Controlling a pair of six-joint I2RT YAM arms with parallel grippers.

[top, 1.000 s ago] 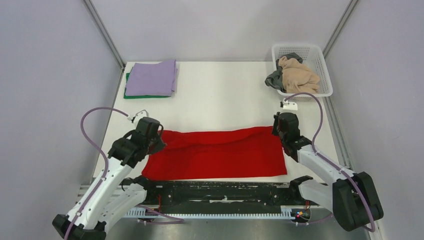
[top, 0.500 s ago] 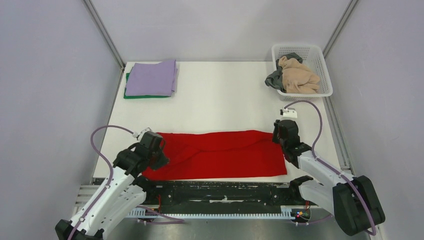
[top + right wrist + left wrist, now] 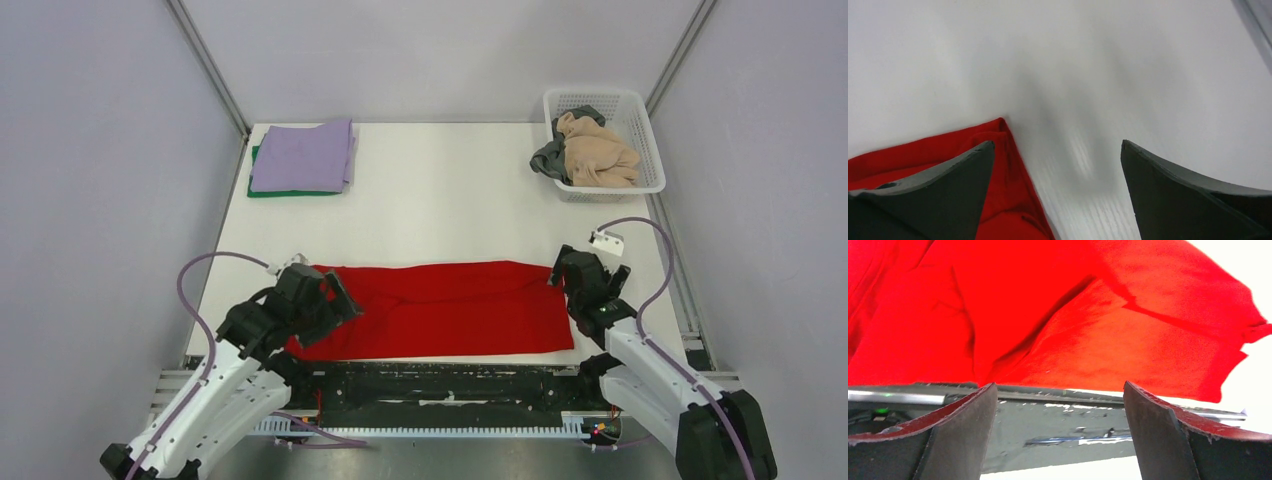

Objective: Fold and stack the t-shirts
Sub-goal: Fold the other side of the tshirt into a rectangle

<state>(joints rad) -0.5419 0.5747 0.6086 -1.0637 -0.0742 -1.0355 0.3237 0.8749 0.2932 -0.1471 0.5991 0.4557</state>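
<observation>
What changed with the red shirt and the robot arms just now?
Both arms pulled the far edge of the bright red cloth t-shirt toward their bases, then let go: the left pincer and right pincer are open now. The pale lilac t-shirt on the green t-shirt and the white lattice basket stayed put.

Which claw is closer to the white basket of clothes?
Right. The right gripper sits at the right end of the red shirt, on the basket side; the left gripper is at the opposite end.
</observation>
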